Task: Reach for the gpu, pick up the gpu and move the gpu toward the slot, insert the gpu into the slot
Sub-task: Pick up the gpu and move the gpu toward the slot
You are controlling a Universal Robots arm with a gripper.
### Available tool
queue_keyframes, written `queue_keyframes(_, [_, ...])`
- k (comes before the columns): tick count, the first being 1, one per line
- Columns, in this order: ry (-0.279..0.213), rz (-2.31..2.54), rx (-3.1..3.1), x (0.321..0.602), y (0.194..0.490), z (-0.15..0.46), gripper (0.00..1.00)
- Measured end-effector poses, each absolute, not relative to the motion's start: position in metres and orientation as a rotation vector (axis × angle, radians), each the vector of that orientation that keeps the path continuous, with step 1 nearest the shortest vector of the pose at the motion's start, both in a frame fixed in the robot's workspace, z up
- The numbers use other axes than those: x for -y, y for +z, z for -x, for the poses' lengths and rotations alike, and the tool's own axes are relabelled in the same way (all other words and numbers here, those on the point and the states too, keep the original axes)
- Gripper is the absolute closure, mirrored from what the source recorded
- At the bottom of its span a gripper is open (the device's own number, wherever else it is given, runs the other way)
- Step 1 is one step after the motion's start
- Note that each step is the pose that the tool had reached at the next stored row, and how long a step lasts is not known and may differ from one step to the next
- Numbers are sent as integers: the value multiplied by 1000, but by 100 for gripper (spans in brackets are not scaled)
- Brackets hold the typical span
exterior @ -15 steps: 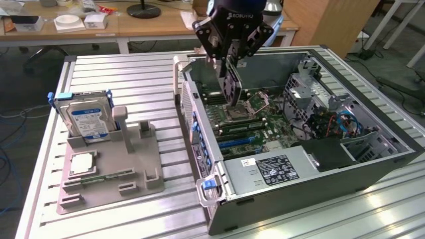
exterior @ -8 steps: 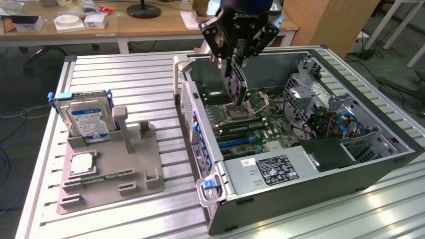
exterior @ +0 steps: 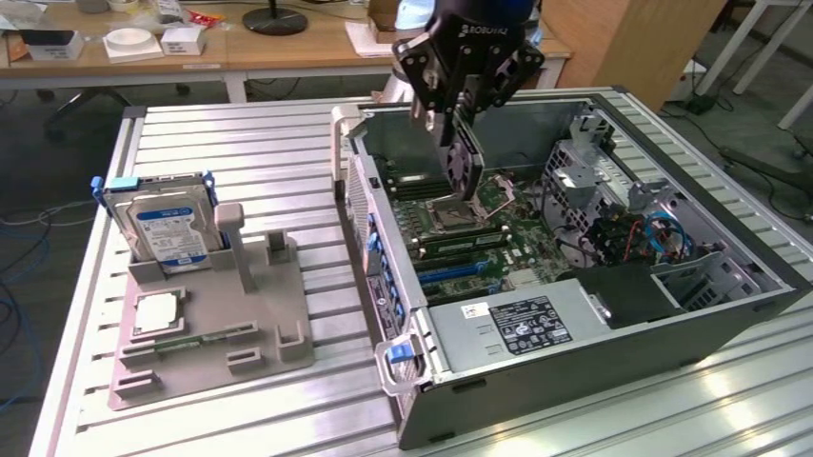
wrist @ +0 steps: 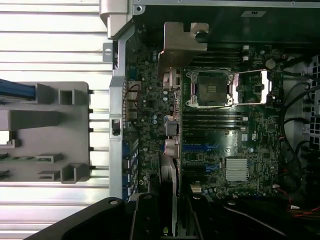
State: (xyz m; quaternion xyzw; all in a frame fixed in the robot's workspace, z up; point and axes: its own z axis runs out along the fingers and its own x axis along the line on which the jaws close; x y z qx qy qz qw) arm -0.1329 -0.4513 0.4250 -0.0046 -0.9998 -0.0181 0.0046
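Observation:
My gripper [exterior: 454, 114] hangs over the open computer case, shut on the gpu [exterior: 462, 162]. The dark card hangs on edge below the fingers, above the motherboard near the processor socket. In the wrist view the gpu [wrist: 170, 125] runs edge-on away from my gripper [wrist: 167, 220], and its silver bracket [wrist: 182, 42] is at the far end. The slot [exterior: 447, 273] is a blue strip on the green motherboard, lower in the case than the card; in the wrist view the slot [wrist: 201, 147] lies just beside the card's edge. The card is apart from it.
The case wall [exterior: 362, 219] stands on the exterior view's left of the board, and a power supply [exterior: 534, 324] fills the near end. A grey holder [exterior: 216, 333] on the slatted table carries a blue-labelled hard drive [exterior: 171, 228] and a processor chip [exterior: 155, 314].

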Motion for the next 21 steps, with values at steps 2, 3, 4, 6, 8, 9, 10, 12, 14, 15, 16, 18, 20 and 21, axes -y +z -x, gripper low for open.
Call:
queue_keyframes(2, [-57, 14, 3132, 451, 425, 130, 74])
queue_keyframes(3, [-57, 15, 3132, 451, 425, 129, 74])
queue_keyframes(4, [-57, 14, 3132, 451, 425, 128, 74])
queue_keyframes(6, [-57, 14, 3132, 451, 425, 125, 74])
queue_keyframes(8, [-57, 14, 3132, 451, 425, 122, 74])
queue_keyframes(9, [-57, 14, 3132, 451, 425, 121, 74])
queue_keyframes(10, [-57, 14, 3132, 451, 425, 119, 74])
queue_keyframes(12, [-57, 14, 3132, 451, 425, 117, 74])
queue_keyframes(14, [-57, 14, 3132, 451, 425, 114, 74])
queue_keyframes(15, [-57, 14, 3132, 451, 425, 113, 74])
queue_keyframes(16, [-57, 14, 3132, 451, 425, 111, 74])
queue_keyframes(18, [-57, 14, 3132, 451, 425, 109, 74])
queue_keyframes(20, [-57, 14, 3132, 451, 425, 106, 74])
queue_keyframes(21, [-57, 14, 3132, 451, 425, 105, 74])
